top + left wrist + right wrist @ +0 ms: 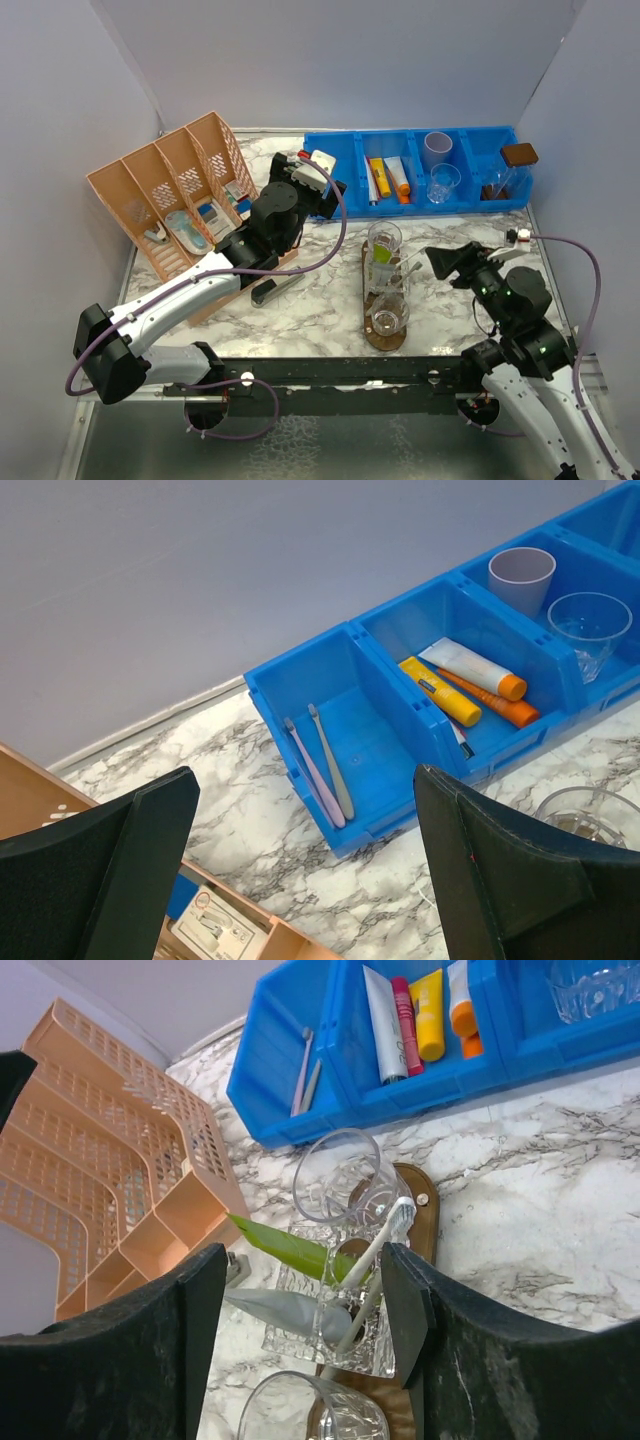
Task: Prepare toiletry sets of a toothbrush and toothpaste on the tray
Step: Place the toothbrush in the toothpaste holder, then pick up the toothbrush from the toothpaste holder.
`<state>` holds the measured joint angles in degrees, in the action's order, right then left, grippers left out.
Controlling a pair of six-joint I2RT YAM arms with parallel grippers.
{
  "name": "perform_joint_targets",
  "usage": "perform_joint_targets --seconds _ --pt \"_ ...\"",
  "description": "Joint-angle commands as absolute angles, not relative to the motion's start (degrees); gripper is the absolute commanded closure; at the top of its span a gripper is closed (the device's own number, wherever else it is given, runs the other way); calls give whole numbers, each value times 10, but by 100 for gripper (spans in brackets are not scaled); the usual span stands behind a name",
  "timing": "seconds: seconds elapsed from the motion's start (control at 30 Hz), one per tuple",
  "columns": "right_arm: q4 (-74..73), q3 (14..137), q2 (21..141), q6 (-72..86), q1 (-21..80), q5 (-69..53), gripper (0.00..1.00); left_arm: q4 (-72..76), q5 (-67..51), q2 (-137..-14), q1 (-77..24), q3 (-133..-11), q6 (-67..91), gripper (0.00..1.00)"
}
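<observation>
- Left gripper [305, 810]: jaws spread, empty. It hovers behind and left of the dark brown wooden oblong tray [428, 1220], over two thin pale toothbrushes [325, 765] in the blue compartmented plastic bin [290, 695].
- Tray: the middle clear plastic square cup holds two brushes, a lime green squeeze tube [285, 1248] and a grey-white one. The far-end tumbler [335, 1175] and near-end tumbler [310, 1410] look empty.
- Right gripper [300, 1290]: spread, empty, just right of the tray.
- Step, judged: fetching a brush.
- Next move calls for: descend, then pinch one brush only.
</observation>
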<state>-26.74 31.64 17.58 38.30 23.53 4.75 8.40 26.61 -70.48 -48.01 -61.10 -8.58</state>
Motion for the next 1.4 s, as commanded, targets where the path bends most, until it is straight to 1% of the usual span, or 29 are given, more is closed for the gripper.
perform_joint_targets --seconds 0.0,0.07,0.2,0.27,0.3,0.37,0.4,0.6,0.97,1.13,1.27,1.37 --pt "-305 315 182 404 235 80 39 90 267 -688 -480 -620 -79 8" --pt "-308 309 198 416 235 67 42 90 269 -688 -480 -620 -80 8" --pt "-298 298 232 415 235 46 42 90 267 -687 -480 -620 -79 8" --pt "-289 289 249 417 235 38 44 91 265 -687 -480 -620 -78 8" --pt "-282 285 258 418 235 32 46 90 265 -687 -480 -620 -78 8" --pt "-266 274 272 419 235 20 54 90 266 -687 -480 -620 -78 8" --pt "-259 269 278 420 235 17 55 90 266 -687 -480 -620 -78 8" --pt "-212 241 305 419 235 2 56 90 266 -687 -479 -621 -77 8" --pt "-167 224 332 416 235 -35 64 89 266 -687 -480 -621 -78 8" --pt "-171 221 332 422 235 -42 63 88 266 -689 -480 -622 -78 8" --pt "-178 217 328 429 235 -24 56 87 265 -689 -480 -622 -77 8" --pt "-176 216 329 436 235 -22 55 87 265 -690 -480 -622 -77 8"
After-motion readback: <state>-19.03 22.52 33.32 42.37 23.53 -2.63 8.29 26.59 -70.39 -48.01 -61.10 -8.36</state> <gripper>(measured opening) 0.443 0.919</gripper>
